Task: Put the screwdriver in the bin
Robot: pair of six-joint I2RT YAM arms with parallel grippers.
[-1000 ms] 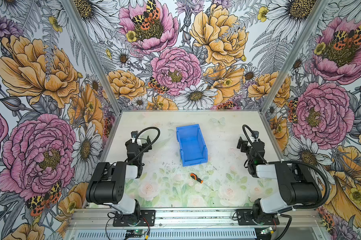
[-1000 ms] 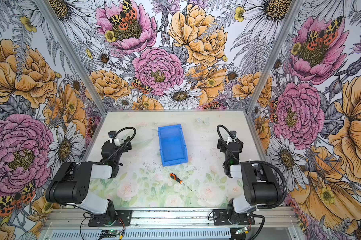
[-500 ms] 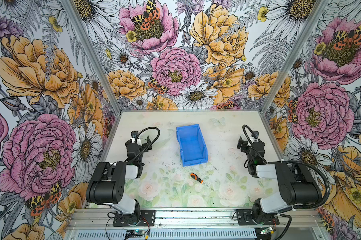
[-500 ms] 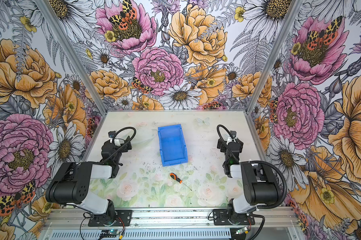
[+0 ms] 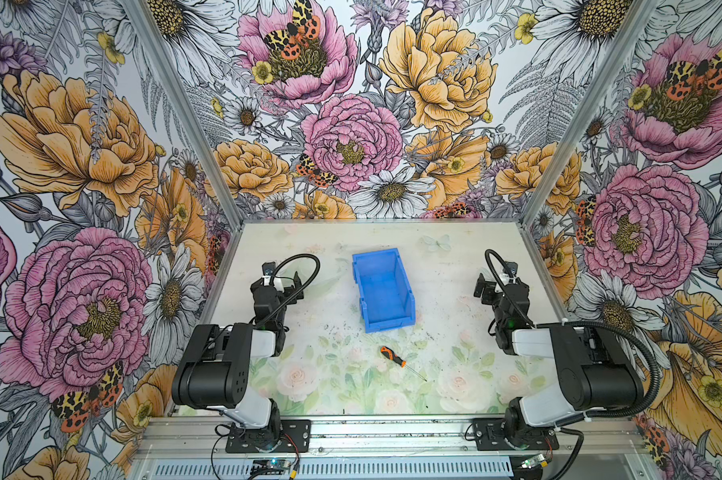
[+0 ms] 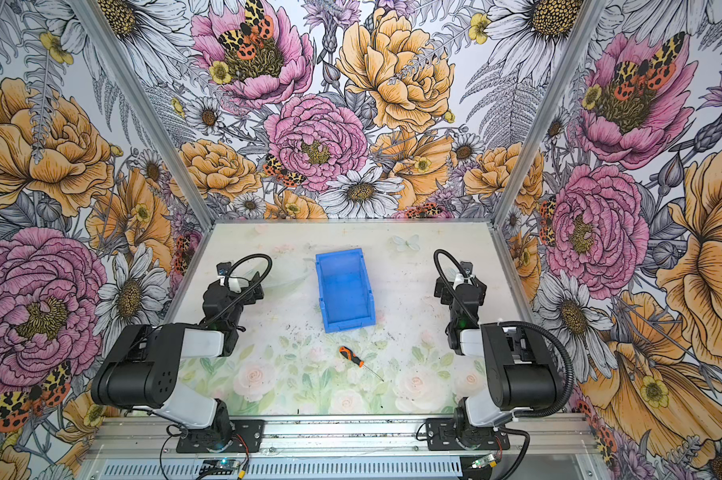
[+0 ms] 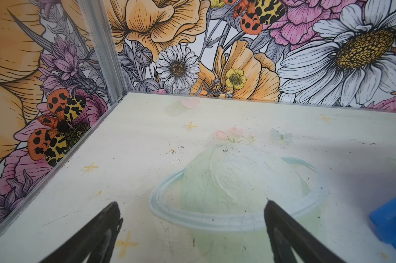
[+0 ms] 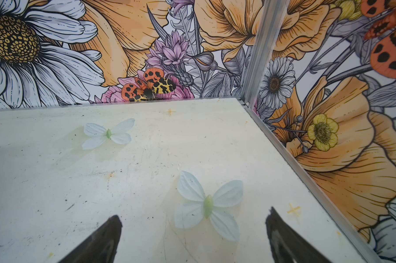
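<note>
1. Floral-walled cell, pale tabletop (image 5: 330, 257): nothing has shifted, so your task is unstarted.
2. The screwdriver (image 5: 392, 356) lies near the bin's (image 5: 388, 326) low end, outside it.
3. Left gripper (image 7: 191, 202) and right gripper (image 8: 194, 213): jaws apart, empty.

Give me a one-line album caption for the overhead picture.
The screwdriver lies on the table just outside the bin; left gripper and right gripper sit open at either side.

1. Pale, scuffed tabletop (image 5: 330, 299), printed with faint roses and leaves toward 6 o'clock.
2. Flower-and-moth wallpaper panels (image 5: 351, 137) stand at 9, 12 and 3 o'clock.
3. Silver aluminium rail (image 5: 392, 432) runs along the 6 o'clock edge.
</note>
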